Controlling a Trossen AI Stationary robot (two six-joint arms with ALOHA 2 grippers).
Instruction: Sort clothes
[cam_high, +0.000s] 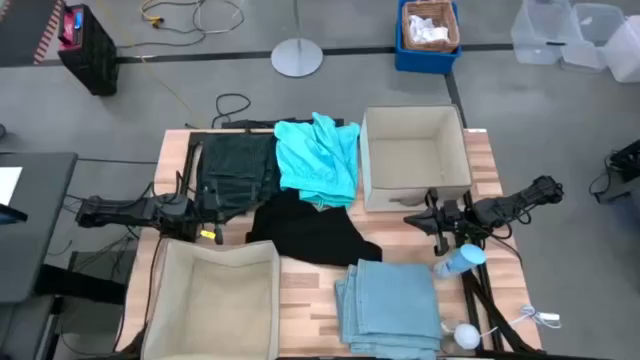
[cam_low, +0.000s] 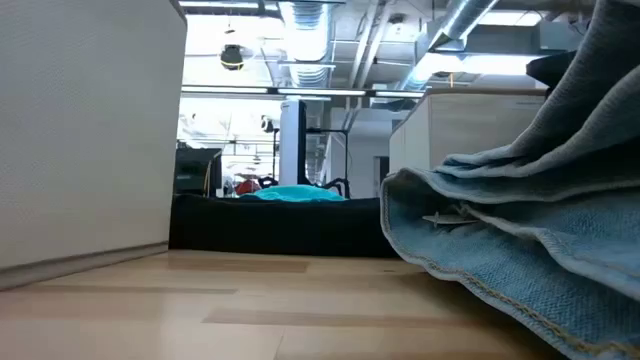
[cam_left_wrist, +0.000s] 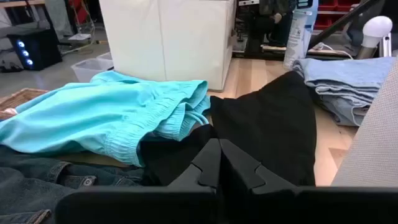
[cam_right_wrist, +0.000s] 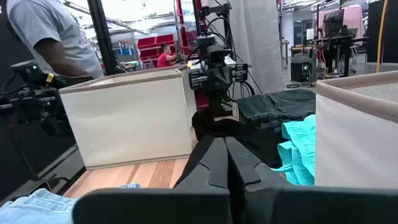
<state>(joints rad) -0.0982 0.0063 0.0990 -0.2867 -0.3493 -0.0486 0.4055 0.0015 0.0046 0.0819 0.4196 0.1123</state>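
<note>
4 garments spread on the wooden bench (cam_high: 310, 290): turquoise garment (cam_high: 318, 158) at back centre, overlapping dark green garment (cam_high: 236, 176) beside it and black garment (cam_high: 312, 230) in front; folded pale-blue garment (cam_high: 390, 305) at the front edge. 2 beige bins alongside, back bin (cam_high: 414, 157) and front bin (cam_high: 212, 300). Left claw (cam_high: 208, 207) clenched, over the dark green garment's edge. Right claw (cam_high: 430, 214) clenched, grasping nothing, by the back bin.
</note>
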